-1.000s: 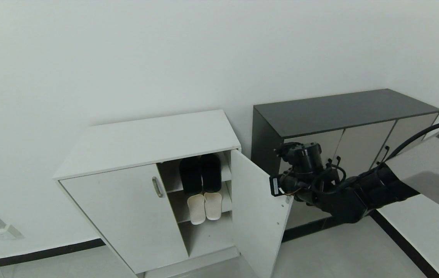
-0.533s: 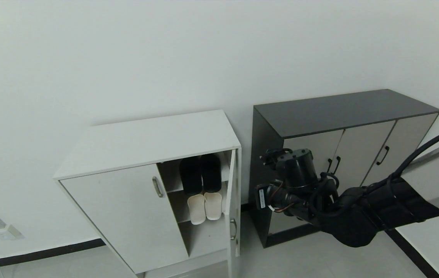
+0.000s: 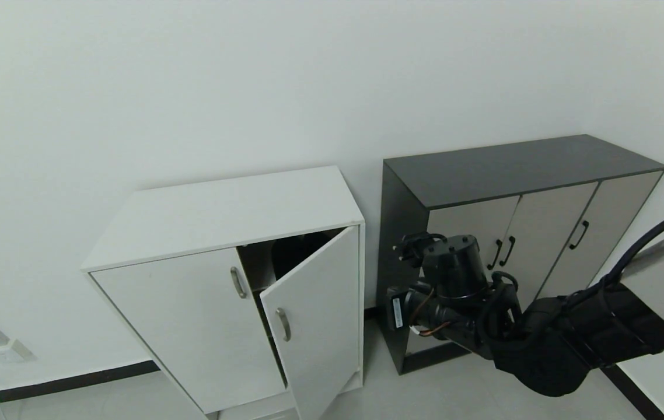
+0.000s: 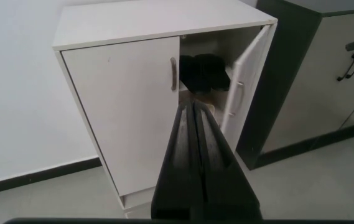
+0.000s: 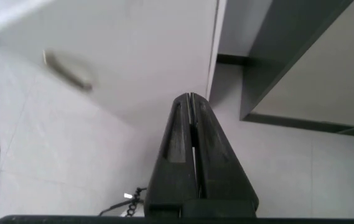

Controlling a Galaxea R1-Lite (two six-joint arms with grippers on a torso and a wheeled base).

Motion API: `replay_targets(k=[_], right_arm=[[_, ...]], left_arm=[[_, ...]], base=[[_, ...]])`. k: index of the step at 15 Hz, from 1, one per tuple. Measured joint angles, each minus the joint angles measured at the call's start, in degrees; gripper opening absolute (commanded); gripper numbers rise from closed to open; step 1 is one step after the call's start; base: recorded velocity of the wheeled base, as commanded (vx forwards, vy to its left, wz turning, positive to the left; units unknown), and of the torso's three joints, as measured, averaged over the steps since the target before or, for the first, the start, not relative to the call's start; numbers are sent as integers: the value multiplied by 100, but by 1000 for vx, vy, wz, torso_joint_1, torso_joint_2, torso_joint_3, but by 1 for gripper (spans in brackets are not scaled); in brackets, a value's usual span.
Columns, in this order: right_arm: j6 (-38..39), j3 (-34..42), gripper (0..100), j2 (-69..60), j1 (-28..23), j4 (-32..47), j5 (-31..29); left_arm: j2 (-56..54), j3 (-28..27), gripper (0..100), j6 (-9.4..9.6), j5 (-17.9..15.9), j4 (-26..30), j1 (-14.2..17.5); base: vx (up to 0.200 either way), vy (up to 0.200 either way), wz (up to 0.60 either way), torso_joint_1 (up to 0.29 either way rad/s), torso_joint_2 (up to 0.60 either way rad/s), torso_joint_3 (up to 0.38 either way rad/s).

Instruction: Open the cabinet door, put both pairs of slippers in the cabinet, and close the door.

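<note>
Cabinet door half open, free edge off cabinet front; dark slippers, seemingly, inside. Right claw closed, empty, near door; left claw likewise.

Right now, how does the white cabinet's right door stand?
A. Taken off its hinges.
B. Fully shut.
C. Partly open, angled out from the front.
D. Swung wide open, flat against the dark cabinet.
C: the right door stands angled out from the white cabinet, and the black slippers show through the gap.
</note>
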State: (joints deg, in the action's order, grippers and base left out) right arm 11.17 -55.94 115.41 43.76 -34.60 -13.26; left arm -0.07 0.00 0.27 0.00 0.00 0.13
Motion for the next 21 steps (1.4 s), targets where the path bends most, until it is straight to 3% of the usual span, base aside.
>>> replay_targets(k=[4, 13, 17, 21], right_arm=[[-1, 74, 0, -35, 63, 2, 119], [-279, 816, 0, -17, 56, -1314, 506], [-404, 1535, 0, 30, 17, -2209, 848], [-488, 2086, 0, 22, 35, -2556, 1108]], left_arm=[[0, 0, 0, -2, 0, 2, 2], [0, 0, 0, 0, 0, 0, 0], [0, 0, 0, 6, 11, 0, 2], [0, 0, 0, 0, 5, 0, 0]], base=[[0, 0, 600, 2, 8, 0], [0, 0, 0, 0, 0, 0], [0, 0, 0, 0, 0, 0], [0, 0, 0, 0, 0, 0]])
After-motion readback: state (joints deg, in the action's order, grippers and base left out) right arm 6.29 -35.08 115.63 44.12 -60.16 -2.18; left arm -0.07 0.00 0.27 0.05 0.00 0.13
